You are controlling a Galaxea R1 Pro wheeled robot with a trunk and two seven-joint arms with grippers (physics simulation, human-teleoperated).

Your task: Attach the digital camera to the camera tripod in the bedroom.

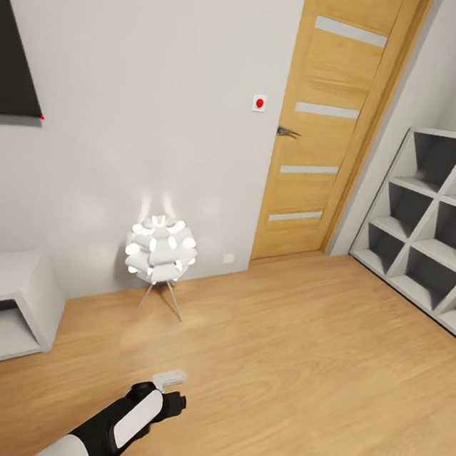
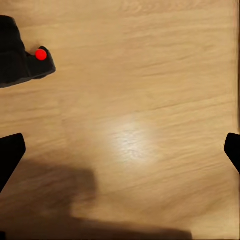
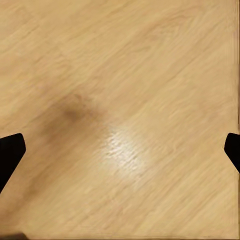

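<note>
A black object with a small red button [image 2: 22, 57], apparently the digital camera, lies on the light wood floor and is cut off by the edge of the left wrist view. My left gripper [image 2: 120, 150] hangs open above the bare floor beside it, with nothing between its fingers. In the head view the left arm reaches forward low over the planks, ending at the left gripper [image 1: 171, 400]. My right gripper [image 3: 120, 150] is open too, over bare planks. The camera tripod is out of view.
A glowing white ball lamp [image 1: 160, 248] on thin legs stands by the pale wall. A wooden door [image 1: 328, 126] is behind it to the right, a grey cube shelf [image 1: 430, 226] at the right, a low grey bench [image 1: 2, 306] at the left. Open floor [image 1: 296, 366] lies ahead.
</note>
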